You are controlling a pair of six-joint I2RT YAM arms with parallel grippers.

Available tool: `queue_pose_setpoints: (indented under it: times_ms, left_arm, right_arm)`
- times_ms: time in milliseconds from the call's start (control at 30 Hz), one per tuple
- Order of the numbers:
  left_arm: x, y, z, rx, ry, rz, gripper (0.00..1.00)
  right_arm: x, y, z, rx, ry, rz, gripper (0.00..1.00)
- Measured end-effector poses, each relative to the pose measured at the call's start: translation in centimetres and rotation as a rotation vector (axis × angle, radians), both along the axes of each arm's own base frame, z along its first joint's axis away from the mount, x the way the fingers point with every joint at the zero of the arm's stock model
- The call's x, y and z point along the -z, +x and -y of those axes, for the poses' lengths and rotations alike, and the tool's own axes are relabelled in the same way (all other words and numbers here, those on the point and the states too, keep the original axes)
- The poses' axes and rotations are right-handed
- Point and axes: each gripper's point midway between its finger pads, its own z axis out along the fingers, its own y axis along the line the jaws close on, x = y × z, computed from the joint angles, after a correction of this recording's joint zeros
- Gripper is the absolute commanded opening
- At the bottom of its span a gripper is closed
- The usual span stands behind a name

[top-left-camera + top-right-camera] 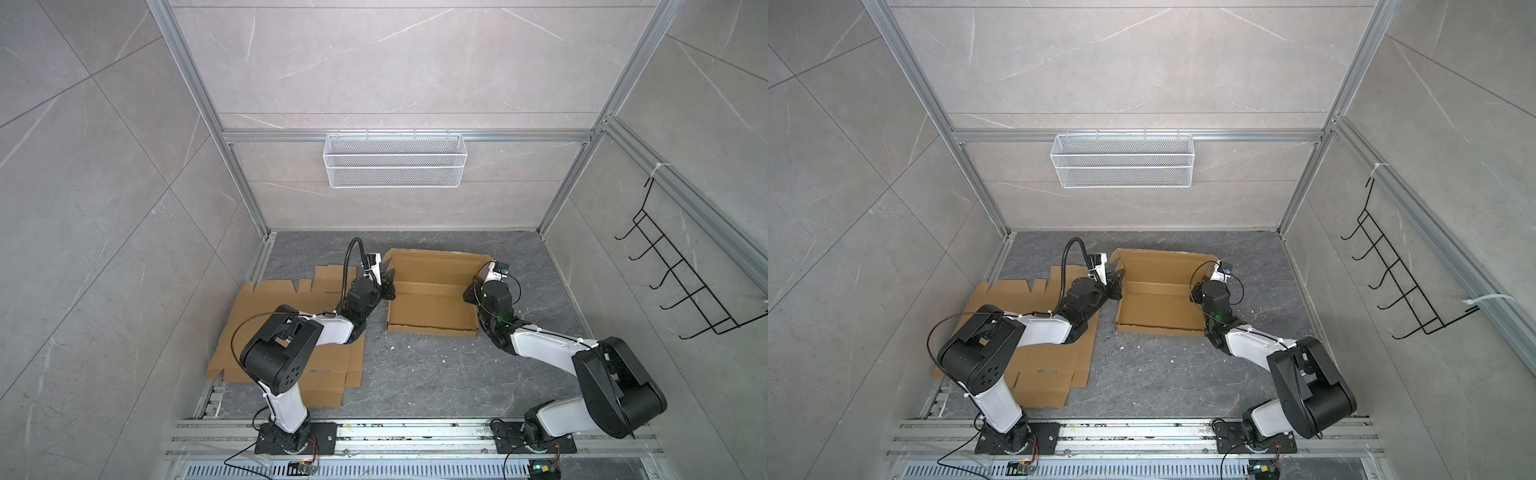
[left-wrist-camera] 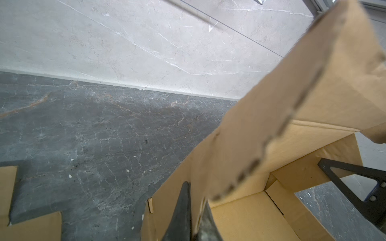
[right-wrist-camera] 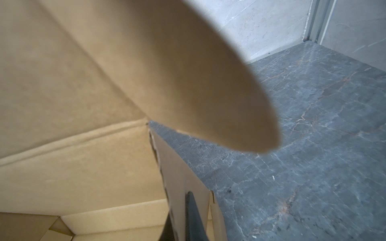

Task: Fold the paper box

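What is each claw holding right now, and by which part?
Both grip the paper box: the left claw pinches its left side wall, the right claw its right side wall, each toward the back.

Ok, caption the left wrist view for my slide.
Left gripper shut on the side wall of the half-folded paper box, a flap raised above, stone floor beyond.

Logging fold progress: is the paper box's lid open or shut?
Open. The lid stands raised behind the paper box, whose inner floor shows in both top views.
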Motion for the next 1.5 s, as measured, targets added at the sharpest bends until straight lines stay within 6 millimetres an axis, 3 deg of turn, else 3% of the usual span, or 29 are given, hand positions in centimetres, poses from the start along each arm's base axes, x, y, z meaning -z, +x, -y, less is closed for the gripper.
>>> queue_pose_setpoints:
  times_ms: [500, 833, 1000, 1267, 1500]
  left_arm:
    - [0.5, -1.3, 1.9, -0.052, 0.016, 0.043, 0.0]
    - [2.4, -3.8, 1.3, -0.019, 0.124, 0.098, 0.0]
    - [2.9, -4.7, 1.2, -0.023, 0.142, 0.117, 0.0]
    - [3.2, -5.6, 0.9, -0.033, 0.173, 0.142, 0.0]
    - [3.2, -5.9, 0.7, -0.045, 0.223, 0.168, 0.0]
  right_arm:
    - [0.5, -2.2, 1.4, 0.082, 0.018, 0.013, 0.0]
    - [0.9, -3.5, 1.4, 0.05, 0.005, -0.022, 0.03]
    - [1.7, -4.7, 1.2, 0.007, -0.029, -0.081, 0.11]
    - [3.5, -7.0, -0.7, -0.161, -0.061, -0.211, 0.41]
    - [1.9, -8.9, -0.2, -0.272, -0.074, -0.28, 0.54]
